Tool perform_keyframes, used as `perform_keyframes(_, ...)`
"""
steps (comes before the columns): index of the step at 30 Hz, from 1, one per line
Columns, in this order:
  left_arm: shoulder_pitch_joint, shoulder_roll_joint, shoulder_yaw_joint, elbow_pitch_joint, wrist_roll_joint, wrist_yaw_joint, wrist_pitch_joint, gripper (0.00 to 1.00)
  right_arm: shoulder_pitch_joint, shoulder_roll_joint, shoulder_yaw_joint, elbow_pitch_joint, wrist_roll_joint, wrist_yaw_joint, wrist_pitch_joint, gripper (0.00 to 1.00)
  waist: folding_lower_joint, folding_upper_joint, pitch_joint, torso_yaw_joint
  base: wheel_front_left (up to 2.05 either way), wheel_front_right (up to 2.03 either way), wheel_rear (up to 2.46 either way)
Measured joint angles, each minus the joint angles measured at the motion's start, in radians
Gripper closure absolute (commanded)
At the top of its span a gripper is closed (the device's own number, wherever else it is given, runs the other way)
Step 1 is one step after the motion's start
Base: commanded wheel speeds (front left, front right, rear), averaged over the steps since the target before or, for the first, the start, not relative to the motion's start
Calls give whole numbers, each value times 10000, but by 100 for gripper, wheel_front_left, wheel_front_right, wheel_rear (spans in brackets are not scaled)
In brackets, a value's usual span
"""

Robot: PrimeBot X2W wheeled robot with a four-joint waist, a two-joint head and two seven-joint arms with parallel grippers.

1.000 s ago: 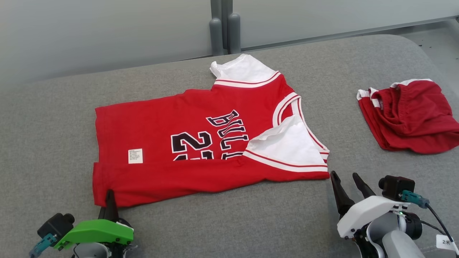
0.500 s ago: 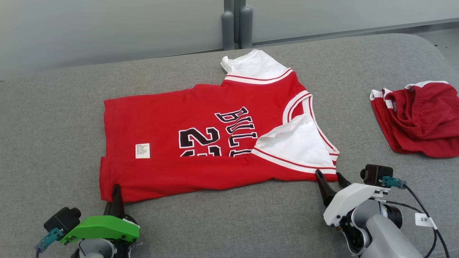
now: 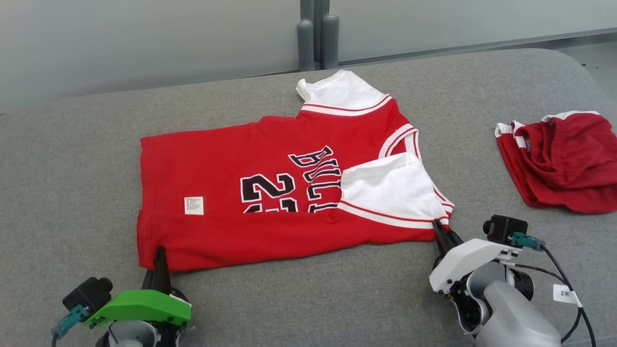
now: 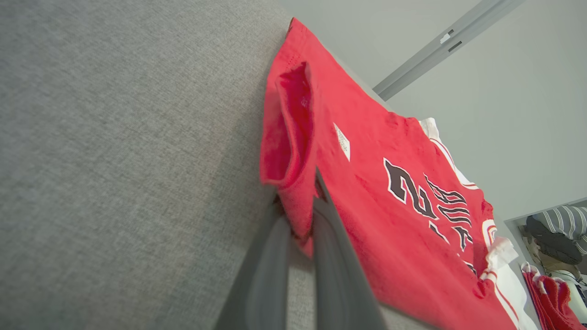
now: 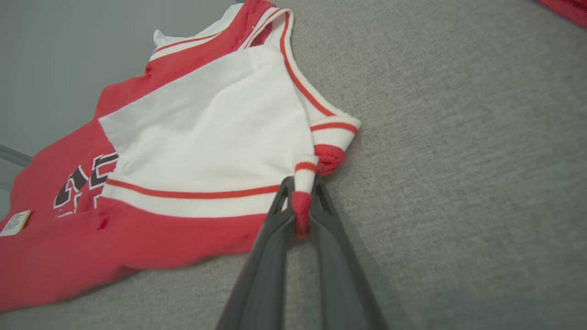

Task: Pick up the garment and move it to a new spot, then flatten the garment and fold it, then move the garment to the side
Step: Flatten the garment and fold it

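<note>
Left gripper (image 3: 160,255), near-left part of the grey cushion (image 3: 72,168): my fingers (image 4: 332,243) are pressed together with red cloth pinched between them, the near-left hem corner of the jersey (image 3: 270,193). The jersey itself lies spread across the middle of the cushion, hem to my left, collar to my right, mostly flat. Its near long edge looks doubled over the number, and the white sleeve (image 3: 390,188) is turned in over the chest. Right gripper (image 3: 442,231), near-right of the jersey: jaws narrowed to a slit on the striped cuff at the near-right corner, and a small tuck of red and white trim stands between the tips. Red shorts (image 3: 564,164) sit bunched at the right edge, well apart from both grippers. My judgement: placing and flattening appear done and the fold is partly made. Both near corners are gripped to pull the jersey straight. Finishing the fold and moving the jersey to the side are left.
</note>
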Motion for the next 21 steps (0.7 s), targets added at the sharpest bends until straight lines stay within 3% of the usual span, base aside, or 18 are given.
perform_keyframes(8,969,-23,-274,-834,94,6,-31,100,920,-230,-662,-980,-265,2,-349,100,0,0,-328,22,0,0,0)
perform_keyframes(21,2868,-121,-594,-2065,-38,591,370,100,3074,-132,-1822,-2972,-1116,4,663,100,0,0,-641,82,0,0,0)
